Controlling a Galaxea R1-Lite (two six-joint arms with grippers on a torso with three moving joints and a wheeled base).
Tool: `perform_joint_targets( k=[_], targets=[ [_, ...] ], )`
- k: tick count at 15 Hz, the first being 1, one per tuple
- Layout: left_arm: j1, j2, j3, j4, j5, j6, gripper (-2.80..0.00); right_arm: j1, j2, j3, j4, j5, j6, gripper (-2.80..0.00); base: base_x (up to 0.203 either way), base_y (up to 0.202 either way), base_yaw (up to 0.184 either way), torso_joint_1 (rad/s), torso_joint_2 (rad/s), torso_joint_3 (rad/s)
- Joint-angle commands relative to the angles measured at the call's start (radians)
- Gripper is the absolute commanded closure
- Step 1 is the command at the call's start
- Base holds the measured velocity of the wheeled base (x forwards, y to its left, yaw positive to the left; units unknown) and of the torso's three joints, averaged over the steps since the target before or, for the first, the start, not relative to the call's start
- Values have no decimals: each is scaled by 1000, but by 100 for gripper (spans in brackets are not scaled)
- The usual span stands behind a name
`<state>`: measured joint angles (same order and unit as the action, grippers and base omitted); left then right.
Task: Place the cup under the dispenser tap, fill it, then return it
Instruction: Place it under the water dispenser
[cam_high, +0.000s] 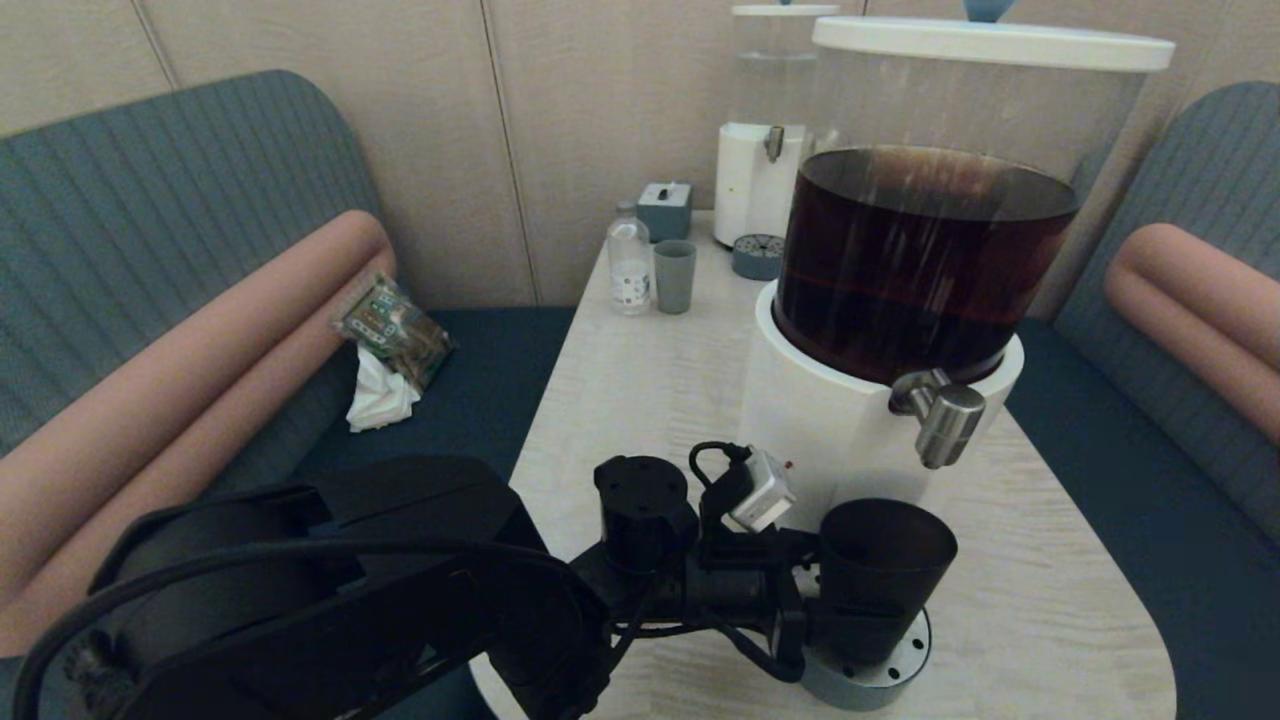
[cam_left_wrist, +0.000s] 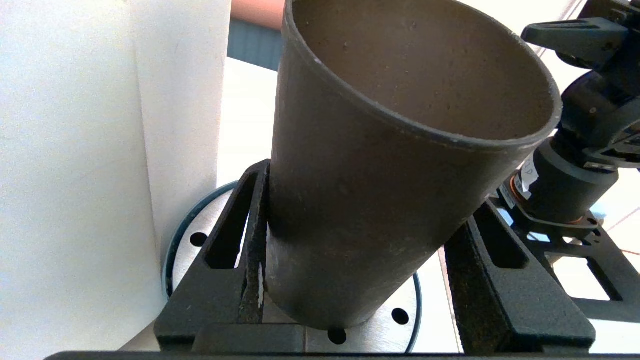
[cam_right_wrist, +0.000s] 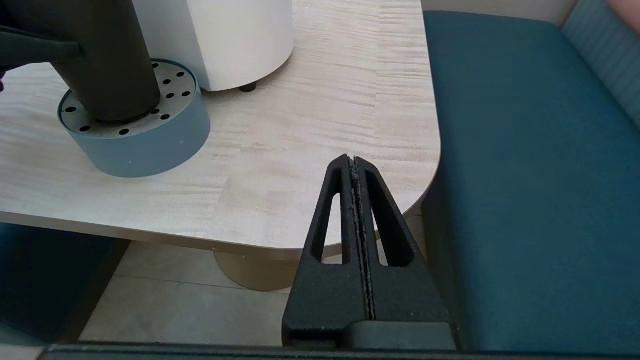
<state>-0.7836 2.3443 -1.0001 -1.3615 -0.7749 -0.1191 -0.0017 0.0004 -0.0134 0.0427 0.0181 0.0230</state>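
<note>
The matte black-brown cup (cam_high: 885, 570) stands upright on the round blue-grey drip tray (cam_high: 895, 665), at the foot of the big white-based dispenser (cam_high: 920, 250) with dark liquid. The brushed-steel tap (cam_high: 948, 420) hangs just above the cup's rim, toward its right side. My left gripper (cam_high: 850, 610) reaches in from the left and is shut on the cup (cam_left_wrist: 375, 200), one finger on each side of its lower wall. The cup's inside looks damp and empty. My right gripper (cam_right_wrist: 354, 160) is shut on nothing, low off the table's near right corner.
At the far end of the table (cam_high: 660, 400) stand a pale grey-blue tumbler (cam_high: 674, 276), a small bottle (cam_high: 629, 260), a small box (cam_high: 665, 208) and the smaller clear dispenser (cam_high: 765, 150). A snack packet (cam_high: 393, 330) and tissue (cam_high: 380, 400) lie on the left bench.
</note>
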Motion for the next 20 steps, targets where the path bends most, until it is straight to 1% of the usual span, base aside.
perform_joint_targets(
  k=[1, 12, 20],
  targets=[
    [0, -2, -5, -7, -3, -1, 0, 0, 1, 1, 0, 0, 0, 0, 0, 0, 0, 0, 0, 0],
    [1, -8, -6, -5, -3, -1, 0, 0, 1, 0, 0, 0, 0, 0, 0, 0, 0, 0, 0, 0],
    [-14, -2, -15, -1, -3, -4, 0, 0, 0, 0, 0, 0, 0, 0, 0, 0, 0, 0, 0, 0]
  ],
)
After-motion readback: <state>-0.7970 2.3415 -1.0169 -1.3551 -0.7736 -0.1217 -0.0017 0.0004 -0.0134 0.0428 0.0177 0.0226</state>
